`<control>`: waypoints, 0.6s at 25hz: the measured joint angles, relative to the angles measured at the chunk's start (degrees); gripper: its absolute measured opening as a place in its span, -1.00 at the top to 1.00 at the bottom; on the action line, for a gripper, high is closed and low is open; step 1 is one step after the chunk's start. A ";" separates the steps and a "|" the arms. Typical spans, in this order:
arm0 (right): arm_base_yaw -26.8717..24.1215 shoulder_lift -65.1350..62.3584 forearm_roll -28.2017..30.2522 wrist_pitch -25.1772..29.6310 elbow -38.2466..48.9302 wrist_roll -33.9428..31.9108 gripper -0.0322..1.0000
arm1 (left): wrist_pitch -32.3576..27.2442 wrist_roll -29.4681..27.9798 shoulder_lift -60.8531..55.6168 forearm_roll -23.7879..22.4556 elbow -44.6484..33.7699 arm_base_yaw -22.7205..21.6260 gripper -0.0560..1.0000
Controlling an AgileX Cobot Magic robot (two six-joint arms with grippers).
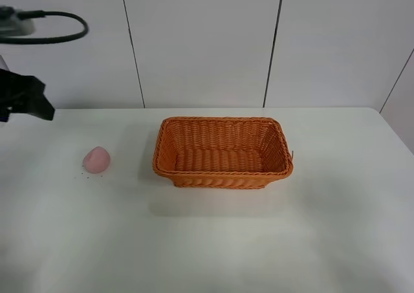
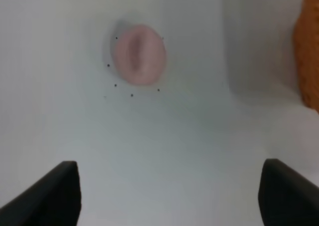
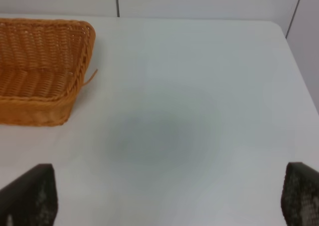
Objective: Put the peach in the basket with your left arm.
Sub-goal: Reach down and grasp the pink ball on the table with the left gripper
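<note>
Small pale pink peach (image 1: pixel 97 160) lies near left edge of white bench (image 1: pixel 207 248), well apart from central orange woven wicker basket (image 1: pixel 222 152). Left gripper (image 2: pixel 169 164) spread wide, apparently empty (blurry view); right gripper (image 3: pixel 172 167) also wide.

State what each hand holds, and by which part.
Nothing. The left hand and right hand are open and empty; the peach lies untouched on the table.

White matte table (image 1: pixel 213 254) filling the lower view, pale wall panels (image 1: pixel 200 41) rising behind its far edge, thin dark seams (image 1: pixel 132 44) running slanted between them, another panel (image 1: pixel 402 105) angling in at far right, soft even light falling throughout, faint grey shadows lying on the tabletop
</note>
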State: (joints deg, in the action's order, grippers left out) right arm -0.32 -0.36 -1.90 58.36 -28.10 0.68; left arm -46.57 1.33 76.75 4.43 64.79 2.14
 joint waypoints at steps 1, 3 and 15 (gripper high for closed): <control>0.00 0.00 0.00 0.00 0.00 0.00 -0.41 | 0.12 0.00 3.87 0.00 2.57 0.00 -0.54; 0.00 0.00 0.00 0.00 0.00 0.00 -0.41 | 0.34 0.00 12.93 0.00 7.31 0.00 -0.54; 0.00 0.00 0.00 0.00 0.00 0.00 -0.41 | 0.50 0.00 47.15 -1.42 27.13 0.00 -0.54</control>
State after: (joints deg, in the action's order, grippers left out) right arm -0.32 -0.36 -1.90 58.36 -28.10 0.68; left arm -46.08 1.33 123.90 3.01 91.93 2.14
